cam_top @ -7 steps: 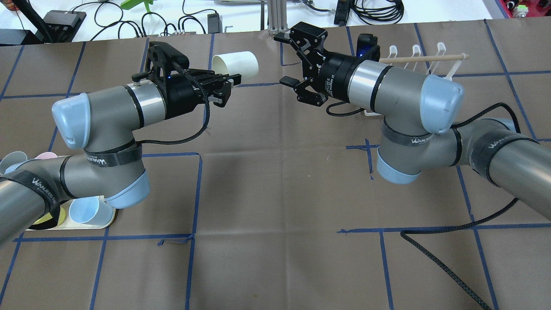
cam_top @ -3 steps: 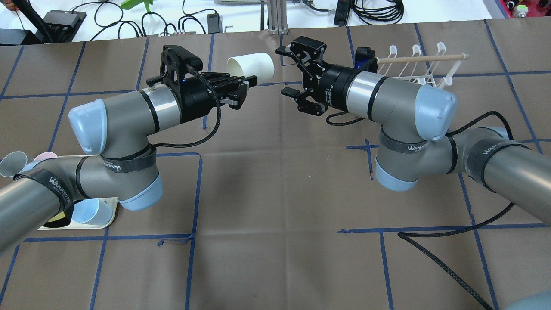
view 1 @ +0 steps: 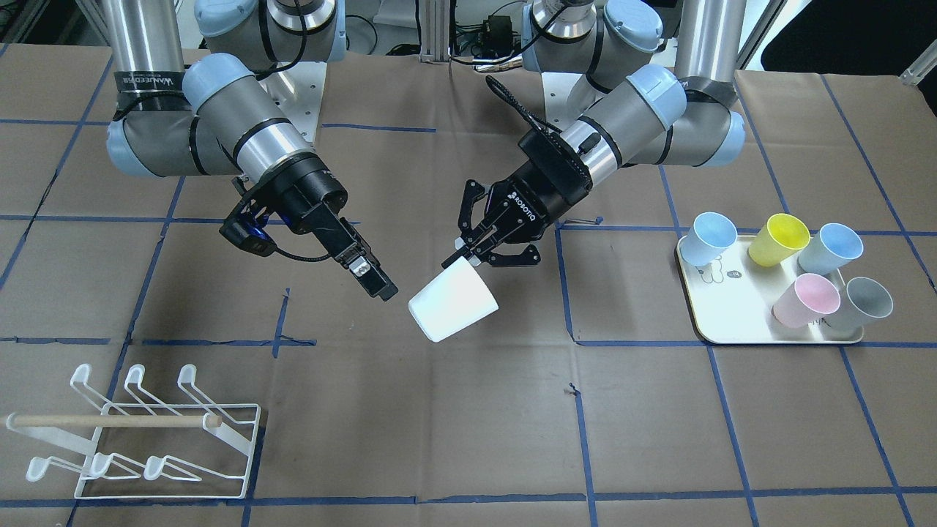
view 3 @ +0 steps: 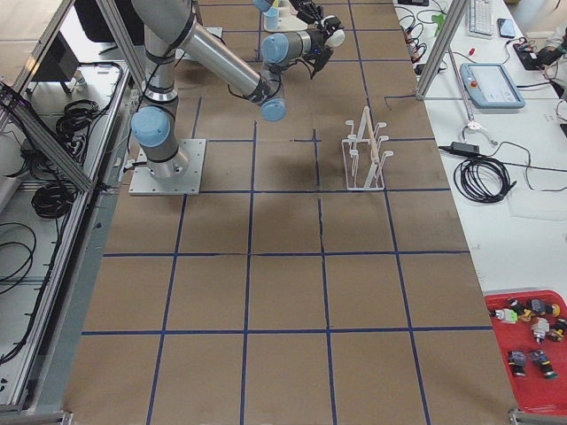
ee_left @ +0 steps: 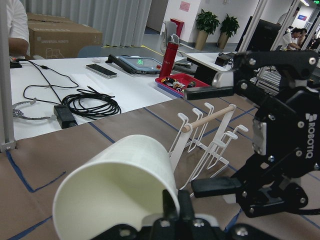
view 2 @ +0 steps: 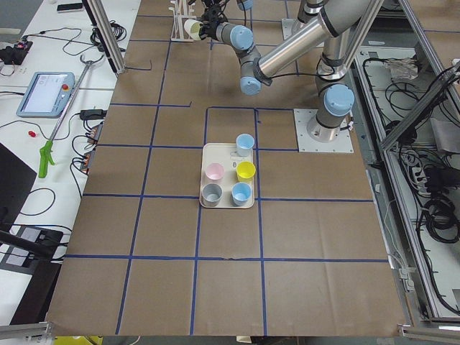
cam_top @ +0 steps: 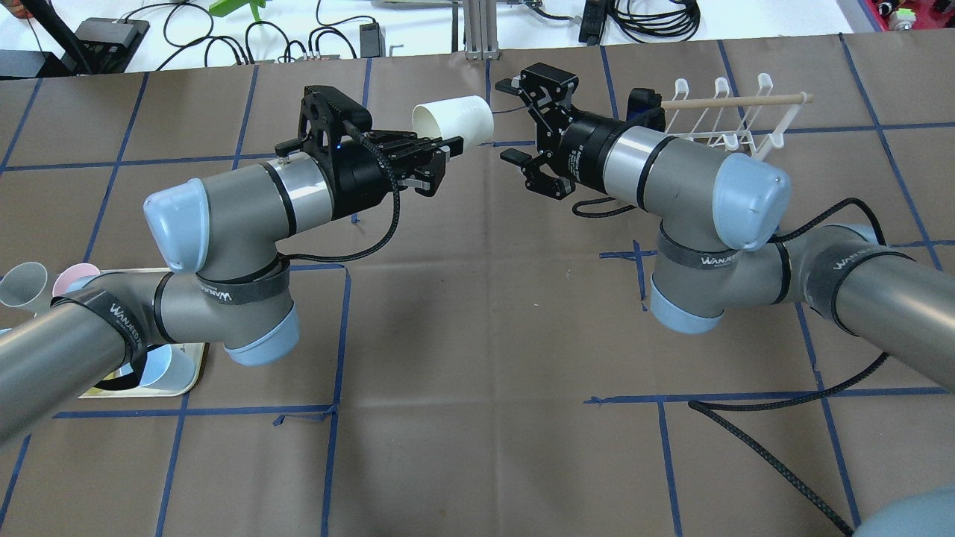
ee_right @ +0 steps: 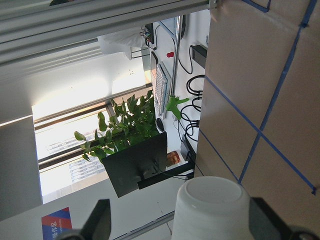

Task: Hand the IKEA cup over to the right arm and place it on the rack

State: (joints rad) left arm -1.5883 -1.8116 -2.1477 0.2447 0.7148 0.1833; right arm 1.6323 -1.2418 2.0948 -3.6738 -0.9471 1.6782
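My left gripper (cam_top: 440,153) is shut on the rim of a white IKEA cup (cam_top: 453,119) and holds it on its side above the table, base toward the right arm. It also shows in the front view (view 1: 468,252), with the cup (view 1: 454,301) hanging below it. My right gripper (cam_top: 511,121) is open, jaws wide, just off the cup's base. In the right wrist view the cup's base (ee_right: 210,205) sits between the two fingers (ee_right: 97,222). The left wrist view shows the cup (ee_left: 115,185) and the open right gripper (ee_left: 217,140). The white wire rack (view 1: 146,432) stands empty.
The rack (cam_top: 724,123) stands on the table behind the right wrist. A cream tray (view 1: 732,322) with several coloured cups sits on the robot's left side, partly under the left arm in the overhead view. A black cable (cam_top: 753,440) hangs from the right arm.
My left arm has carried the cup to the right, toward the right gripper. The right gripper has shifted slightly and stays open. The gap between cup and right gripper has closed.
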